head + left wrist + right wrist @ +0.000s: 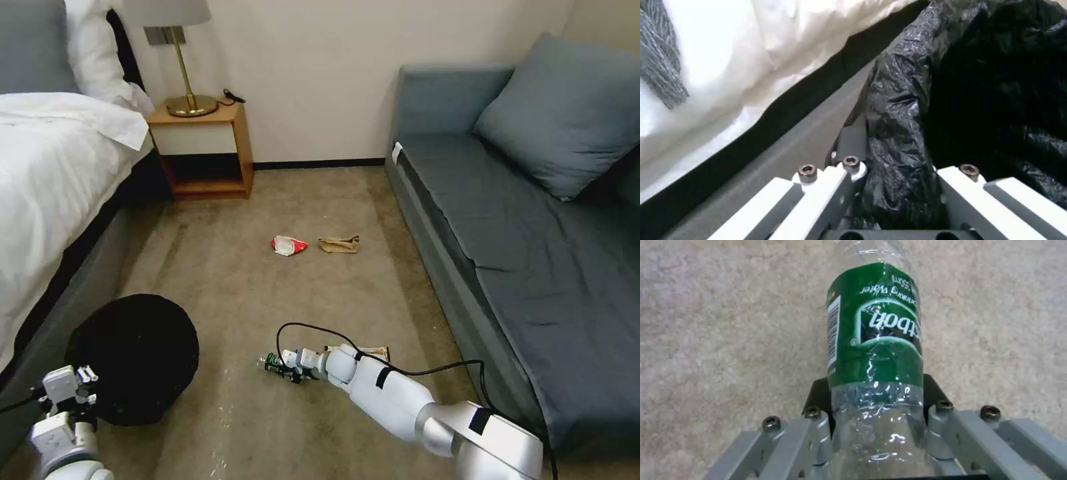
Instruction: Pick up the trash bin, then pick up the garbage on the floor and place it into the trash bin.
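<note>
Progress looks partial: left gripper clamps the rim of the trash bin beside the bed, right gripper closes on the bottle at carpet level, while the red-and-white packet, paper bag and wrapper remain on the floor.

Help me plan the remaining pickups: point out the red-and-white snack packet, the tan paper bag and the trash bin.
red-and-white snack packet (289, 245): head view, middle of the packet.
tan paper bag (339, 245): head view, middle of the crumpled bag.
trash bin (137, 353): head view, black liner inside the bin.
</note>
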{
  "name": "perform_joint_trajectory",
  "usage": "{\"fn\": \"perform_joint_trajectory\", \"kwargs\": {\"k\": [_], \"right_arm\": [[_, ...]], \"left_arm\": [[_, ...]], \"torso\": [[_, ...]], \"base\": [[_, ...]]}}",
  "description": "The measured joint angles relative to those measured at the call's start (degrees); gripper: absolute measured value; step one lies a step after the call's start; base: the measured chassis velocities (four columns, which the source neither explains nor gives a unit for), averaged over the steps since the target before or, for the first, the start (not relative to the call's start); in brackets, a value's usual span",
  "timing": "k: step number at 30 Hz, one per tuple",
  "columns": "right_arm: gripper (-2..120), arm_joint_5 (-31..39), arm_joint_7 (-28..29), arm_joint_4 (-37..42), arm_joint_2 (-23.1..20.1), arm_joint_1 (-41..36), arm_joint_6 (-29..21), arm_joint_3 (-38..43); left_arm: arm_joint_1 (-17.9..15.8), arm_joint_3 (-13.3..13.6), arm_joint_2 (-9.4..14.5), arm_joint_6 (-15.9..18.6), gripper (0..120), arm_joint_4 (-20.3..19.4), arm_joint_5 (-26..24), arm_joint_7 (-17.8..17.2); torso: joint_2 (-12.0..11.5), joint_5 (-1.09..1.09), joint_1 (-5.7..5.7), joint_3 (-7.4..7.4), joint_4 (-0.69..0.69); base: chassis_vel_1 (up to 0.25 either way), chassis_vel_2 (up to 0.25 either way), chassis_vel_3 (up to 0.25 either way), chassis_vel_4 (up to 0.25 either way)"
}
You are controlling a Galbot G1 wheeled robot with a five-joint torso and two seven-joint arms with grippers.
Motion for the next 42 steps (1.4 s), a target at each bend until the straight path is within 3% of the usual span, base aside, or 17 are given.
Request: {"fn": "perform_joint_trajectory", "kwargs": {"k": [5, 11, 21, 25, 31, 42], "right_arm": [[28, 0.01, 0.06, 2.55, -1.51, -0.63, 0.05, 0.22], [28, 0.86, 1.0, 11.24, -5.18, -1.76, 0.64, 4.1], [28, 11.83, 4.23, 27.99, -7.33, 0.31, -2.68, 6.3], [28, 17.41, 5.06, 32.17, -6.29, 2.4, -4.01, 3.83], [28, 26.41, 6.25, 36.42, -1.43, 3.72, -6.32, -1.49], [28, 28.53, 7.26, 33.06, 4.7, 3.49, -6.05, -4.35]], "left_arm": [[-0.07, 0.03, 0.05, -0.1, 5, 0.29, 0.04, 0.0], [0.01, 0.2, 0.04, -0.37, 5, 0.18, 0.28, 0.0], [-0.31, 0.74, -0.27, -0.28, 5, -1.18, 0.94, 0.0], [-0.69, 0.99, -0.44, -0.17, 5, -1.49, 1.17, 0.0], [-1.68, 1.44, -0.96, -0.11, 5, -1.91, 1.85, 0.02], [-2.06, 1.64, -1.03, -0.04, 5, -3.42, 1.46, 0.76]], "torso": [[0.0, 0.0, 0.0, 0.0, 0.0], [0.0, 0.0, 0.0, 0.0, 0.0], [0.0, 0.0, 0.0, 0.0, 0.0], [0.0, 0.0, 0.0, 0.0, 0.0], [0.0, 0.0, 0.0, 0.0, 0.01], [0.0, -0.01, 0.0, 0.0, 0.01]], "base": [[0.0, 0.0, 0.0, 0.0], [0.0, 0.0, 0.0, 0.0], [0.0, 0.0, 0.0, 0.0], [0.0, 0.0, 0.0, 0.0], [0.0, 0.0, 0.0, 0.0], [0.0, 0.0, 0.0, 0.0]]}}
